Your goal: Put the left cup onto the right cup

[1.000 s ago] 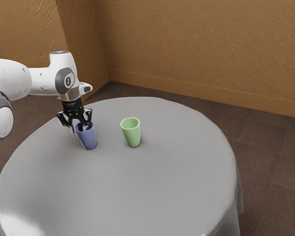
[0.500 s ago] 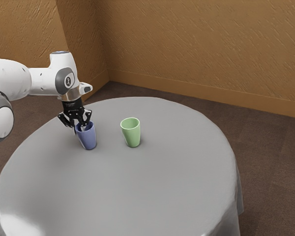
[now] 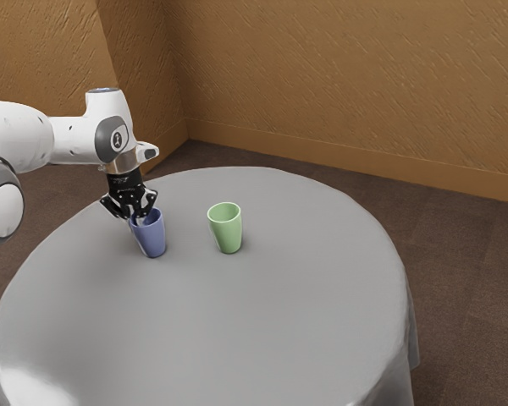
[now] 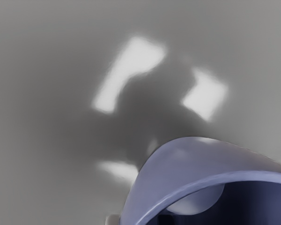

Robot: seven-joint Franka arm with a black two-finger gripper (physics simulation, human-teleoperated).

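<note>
1. The smooth, periwinkle-blue tapered plastic cup (image 3: 151,237) stands on the table toward the exterior view's left. It is wider at the rim than at the base and leans slightly.
2. The pale green tapered plastic cup (image 3: 226,228) has the same shape. It stands upright just to the exterior view's right of the blue one, with a clear gap between the 2.
3. The black two-finger gripper (image 3: 135,213) hangs from the white glossy arm (image 3: 59,139). Its fingers are drawn close together and pinch the blue cup's rim wall on the side nearer the arm.
4. The round table (image 3: 279,321) wears a shiny grey cloth that drapes in soft folds over its edge.
5. Behind it rise rough, scratched ochre plaster walls (image 3: 339,76) above a dark brown floor (image 3: 466,254).
6. The wrist view brings the blue cup (image 4: 196,178) close. Its curved rim and dark interior sit right under the hand.
7. On the grey table (image 4: 47,93) beyond it lie bright patches of light around a soft shadow (image 4: 154,108), detail the exterior view lacks.
</note>
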